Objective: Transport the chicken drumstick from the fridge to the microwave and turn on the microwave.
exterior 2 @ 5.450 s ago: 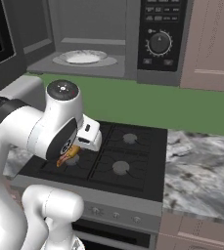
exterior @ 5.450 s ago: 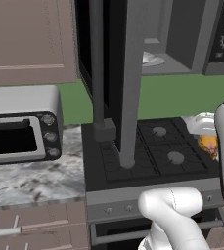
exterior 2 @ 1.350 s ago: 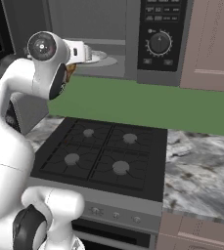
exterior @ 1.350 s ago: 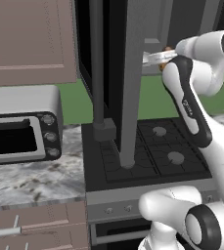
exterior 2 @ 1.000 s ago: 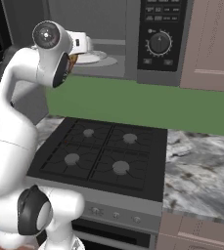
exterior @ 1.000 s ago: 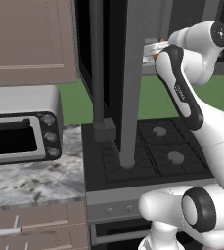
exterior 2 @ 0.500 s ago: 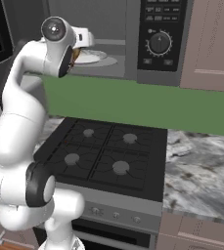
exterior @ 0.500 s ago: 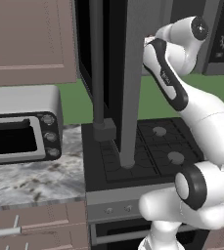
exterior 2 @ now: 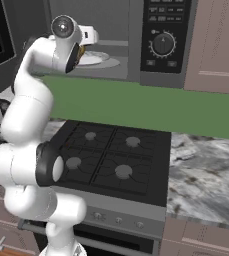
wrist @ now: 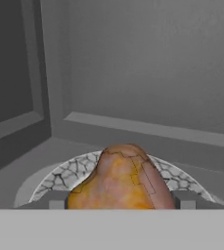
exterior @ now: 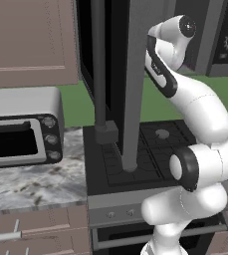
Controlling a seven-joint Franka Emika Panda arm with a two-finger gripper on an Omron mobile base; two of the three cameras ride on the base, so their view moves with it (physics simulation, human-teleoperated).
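Arm, just changed: over the last few seconds it has swung up from low over the stove point(exterior 2: 111, 155) to the open microwave point(exterior 2: 136, 40), and in the last half second the hand has pushed a little farther into the cavity.
Gripper point(exterior 2: 88, 36): now at the cavity mouth in the right base view, pointing inward over the turntable plate point(exterior 2: 102, 61).
Hand state: clenched on the chicken drumstick point(wrist: 121, 180); the meat sits between the two finger tips at the bottom of the hand view, so it has not been let go.
Drumstick place: inside the microwave opening, over the near part of the plate; whether it touches the plate I cannot tell.
Meaning for the task: the carry looks nearly over. By my judgement what remains is to lower and release the meat on the plate, draw the hand out, shut the door and start the oven at the control panel point(exterior 2: 163, 32) to the right.
Drumstick look: a lumpy golden-orange piece, browner on its right flank, with a faint cracked skin pattern and a rounded top.
Plate look: pale, with a crackled grey pattern, round, on the grey cavity floor.
Microwave door point(exterior: 135, 84): open, its edge standing tall in the left base view, in front of the arm.
Risk, as I judge it: letting go too near the front rim could leave the meat off centre.
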